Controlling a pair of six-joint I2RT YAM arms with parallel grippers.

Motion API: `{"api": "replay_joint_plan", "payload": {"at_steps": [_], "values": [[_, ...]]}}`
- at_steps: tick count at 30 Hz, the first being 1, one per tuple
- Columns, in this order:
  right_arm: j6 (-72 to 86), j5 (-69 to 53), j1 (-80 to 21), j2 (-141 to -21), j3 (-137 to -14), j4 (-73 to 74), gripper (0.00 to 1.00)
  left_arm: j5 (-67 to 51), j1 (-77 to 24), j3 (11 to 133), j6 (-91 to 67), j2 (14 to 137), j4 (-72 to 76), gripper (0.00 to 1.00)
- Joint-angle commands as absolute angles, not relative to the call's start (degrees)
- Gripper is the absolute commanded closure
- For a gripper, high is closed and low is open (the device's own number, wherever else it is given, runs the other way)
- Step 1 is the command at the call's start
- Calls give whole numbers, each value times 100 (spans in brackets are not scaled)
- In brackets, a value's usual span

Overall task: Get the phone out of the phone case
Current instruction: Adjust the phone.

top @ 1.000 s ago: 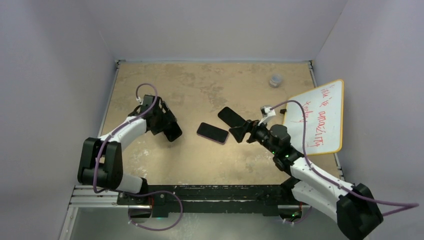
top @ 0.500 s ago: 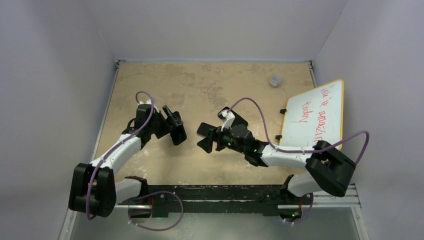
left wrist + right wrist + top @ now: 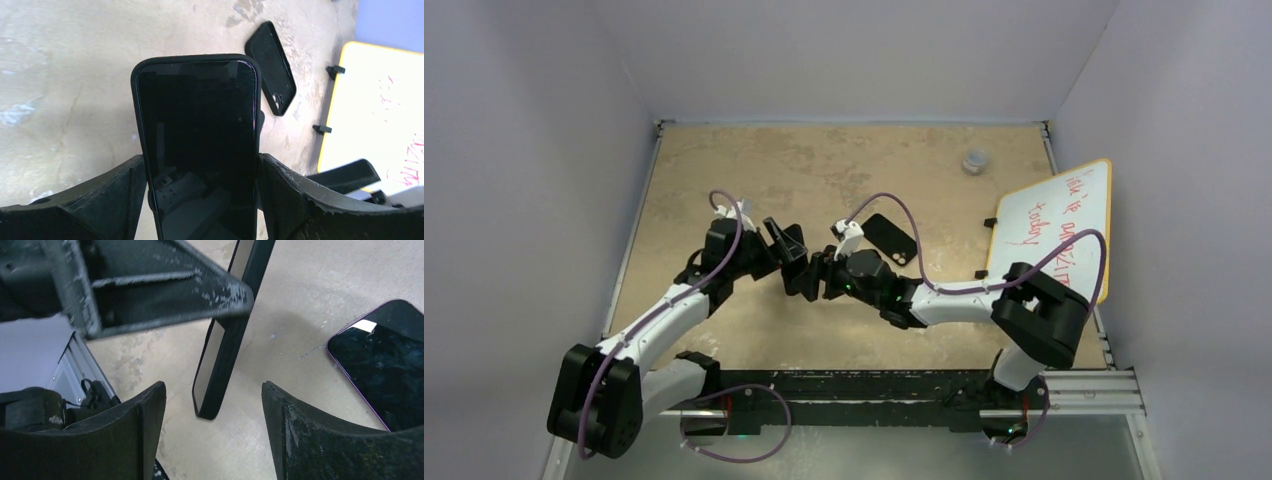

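Your phone (image 3: 200,145) sits inside its black phone case (image 3: 134,85), held above the table (image 3: 754,170) near its middle. The left gripper (image 3: 200,172) clamps it by the 2 long sides. The screen is dark and glossy, and the case shows as a matte black rim with rounded corners around it.

The left wrist view gives you that screen face-on. The right wrist view gives you only its thin edge, standing between the fingers of the right gripper (image 3: 212,390). Those jaws are spread, with a gap on each side, gripping nothing. From above you see the 2 grippers meeting tip to tip, and the phone is mostly hidden there.

Count 2 phones: the held one and a second phone (image 3: 385,360), bare with a purple rim, flat on the table and shown only by the right wrist view. Count 2 cases: the one on the phone and an empty case (image 3: 890,238) lying just behind the right gripper. 1 whiteboard (image 3: 1054,235) with red writing sits at the right edge.
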State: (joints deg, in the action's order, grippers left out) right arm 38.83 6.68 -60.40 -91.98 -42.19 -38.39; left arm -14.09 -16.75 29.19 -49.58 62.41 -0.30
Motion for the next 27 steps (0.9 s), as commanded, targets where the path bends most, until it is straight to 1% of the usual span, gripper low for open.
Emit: {"api": "replay_joint_plan", "payload": {"at_steps": [1, 5, 8, 10, 12, 13, 15, 18, 20, 23, 27], "values": [[4059, 1207, -6080, -9310, -4510, -3916, 31, -1189, -2036, 2949, -5202, 5909, 553, 73], [4113, 1380, -6080, -9299, -4461, -4050, 42, -1040, -2113, 2869, -5282, 5691, 502, 72], [4159, 1444, -6079, -9278, -4420, -4160, 57, -1082, -2126, 2878, -5302, 5596, 516, 71], [4183, 1450, -6077, -9221, -4328, -4280, 68, -1134, -2127, 2907, -5251, 5583, 523, 68], [4208, 1380, -6081, -9138, -4212, -4382, 82, -1178, -2127, 2926, -5168, 5565, 529, 62], [4238, 1270, -6080, -9086, -4162, -4373, 89, -1212, -2126, 2933, -5111, 5553, 547, 58], [4288, 1192, -6073, -8954, -4025, -4372, 99, -1266, -2127, 2943, -4970, 5506, 561, 48], [4265, 1093, -6041, -8732, -3852, -4458, 100, -1350, -2127, 2953, -4750, 5401, 565, 34], [4260, 948, -5957, -8597, -3747, -4556, 100, -1402, -2118, 2938, -4637, 5306, 573, 28], [4345, 586, -5732, -8390, -3581, -4697, 100, -1530, -2074, 2874, -4552, 5157, 715, 24], [4580, 23, -5351, -8107, -3246, -5028, 100, -1778, -1954, 2826, -4515, 5010, 955, 21]]}}
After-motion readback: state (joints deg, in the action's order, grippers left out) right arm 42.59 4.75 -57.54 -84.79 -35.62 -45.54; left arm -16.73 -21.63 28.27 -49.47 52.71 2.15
